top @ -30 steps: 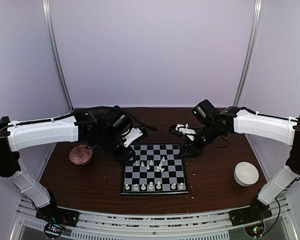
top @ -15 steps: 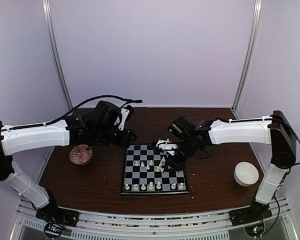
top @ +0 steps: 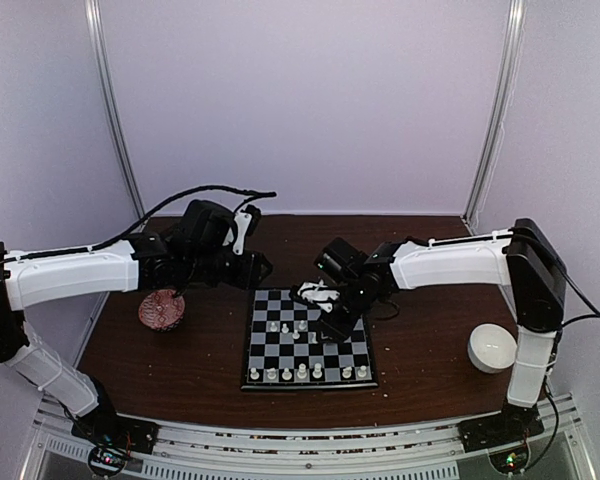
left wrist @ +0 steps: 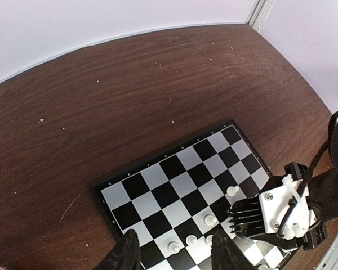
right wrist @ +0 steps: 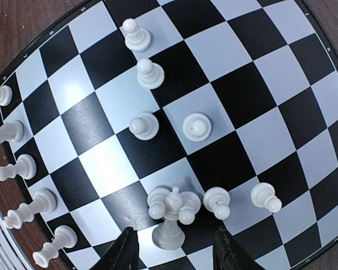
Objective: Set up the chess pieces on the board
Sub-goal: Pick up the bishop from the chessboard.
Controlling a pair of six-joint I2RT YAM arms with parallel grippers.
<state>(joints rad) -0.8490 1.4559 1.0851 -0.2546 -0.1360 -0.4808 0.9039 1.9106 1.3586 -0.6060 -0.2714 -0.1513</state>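
The board (top: 310,386) lies at the table's middle. Several white chess pieces (top: 303,372) stand in a row along its near edge, and others (top: 298,327) are scattered mid-board. My right gripper (top: 330,325) hovers open over those scattered ones. In the right wrist view its jaws (right wrist: 177,250) straddle a tall piece (right wrist: 172,224) flanked by two pawns, touching none of them. My left gripper (top: 255,268) hangs open above the board's far-left corner. Its fingertips (left wrist: 174,256) frame pawns (left wrist: 173,246) far below, and the right gripper (left wrist: 265,216) shows beside them.
A red patterned bowl (top: 162,308) sits left of the board, under the left arm. A white bowl (top: 493,347) sits at the right. Pale crumbs dot the brown table (left wrist: 101,112). Pieces line the board's edge (right wrist: 17,191) in the right wrist view.
The right arm swung left from off the board's far-right corner to over its middle, its jaws widening. The left arm rose and drew back from the board's far-left corner.
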